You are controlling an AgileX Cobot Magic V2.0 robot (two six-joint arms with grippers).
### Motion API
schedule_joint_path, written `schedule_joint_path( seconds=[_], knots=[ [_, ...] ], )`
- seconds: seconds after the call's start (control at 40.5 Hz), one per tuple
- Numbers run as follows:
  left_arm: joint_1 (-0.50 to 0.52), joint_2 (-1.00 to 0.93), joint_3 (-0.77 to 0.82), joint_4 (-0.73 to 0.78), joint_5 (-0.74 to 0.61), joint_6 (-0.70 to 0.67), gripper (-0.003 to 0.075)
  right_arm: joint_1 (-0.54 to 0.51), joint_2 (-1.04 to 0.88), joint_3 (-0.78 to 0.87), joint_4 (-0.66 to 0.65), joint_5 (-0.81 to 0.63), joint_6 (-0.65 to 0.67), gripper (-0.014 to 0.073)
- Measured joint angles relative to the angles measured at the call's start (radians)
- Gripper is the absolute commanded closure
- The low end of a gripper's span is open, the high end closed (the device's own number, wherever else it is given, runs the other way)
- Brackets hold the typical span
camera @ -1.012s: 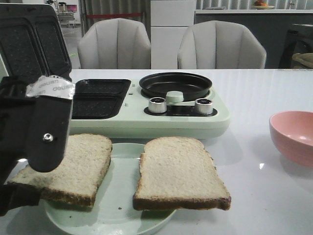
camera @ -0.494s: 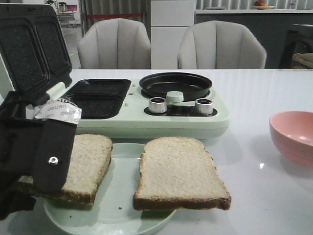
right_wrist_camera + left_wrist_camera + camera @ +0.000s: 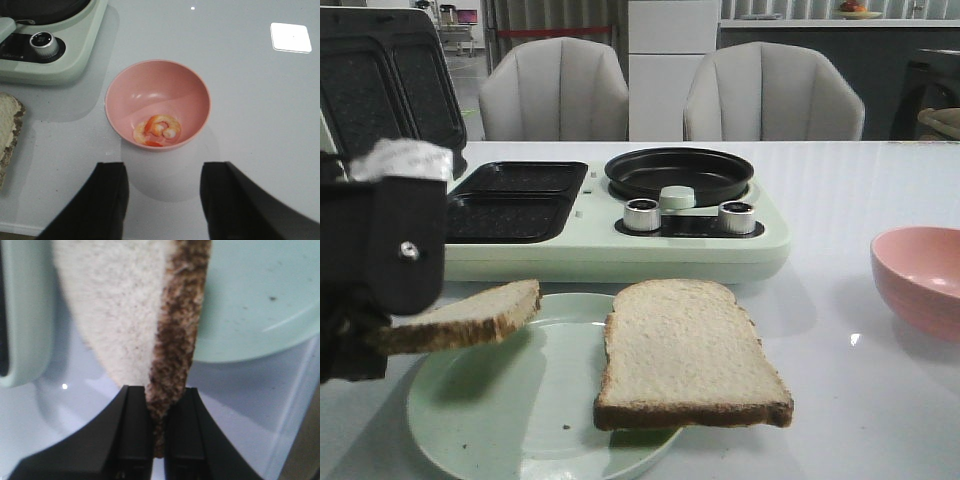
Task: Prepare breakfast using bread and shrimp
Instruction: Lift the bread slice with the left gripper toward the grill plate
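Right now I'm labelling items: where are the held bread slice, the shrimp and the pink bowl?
held bread slice (image 3: pixel 470 313), front view, crust edge
shrimp (image 3: pixel 157 129), right wrist view, curved body
pink bowl (image 3: pixel 150 85), right wrist view, inner wall

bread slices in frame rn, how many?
2. One slice is clamped at its crust edge by the left end effector, lifted above the left side of the plate. The other slice lies flat on the plate's right side. None seem hidden.

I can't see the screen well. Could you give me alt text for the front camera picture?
The robot's left gripper holds one slice of bread lifted above a pale green plate, where a second slice lies. Behind stands a mint breakfast maker with its lid open; a pink bowl sits at right.
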Motion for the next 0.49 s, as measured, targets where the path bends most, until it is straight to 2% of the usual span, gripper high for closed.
schedule_joint_path(
  seconds=[0.247,0.37,0.494],
  knots=[
    [-0.083,-0.241,0.0,0.033,0.1,0.0,0.0622,0.0,0.0,0.0,0.0,0.0,0.0,0.0141],
    [-0.099,-0.34,0.0,0.135,0.114,-0.002,0.0622,0.0,0.0,0.0,0.0,0.0,0.0,0.0141],
    [-0.075,-0.355,-0.016,0.276,0.139,-0.052,0.0622,0.0,0.0,0.0,0.0,0.0,0.0,0.0141]
  ],
)
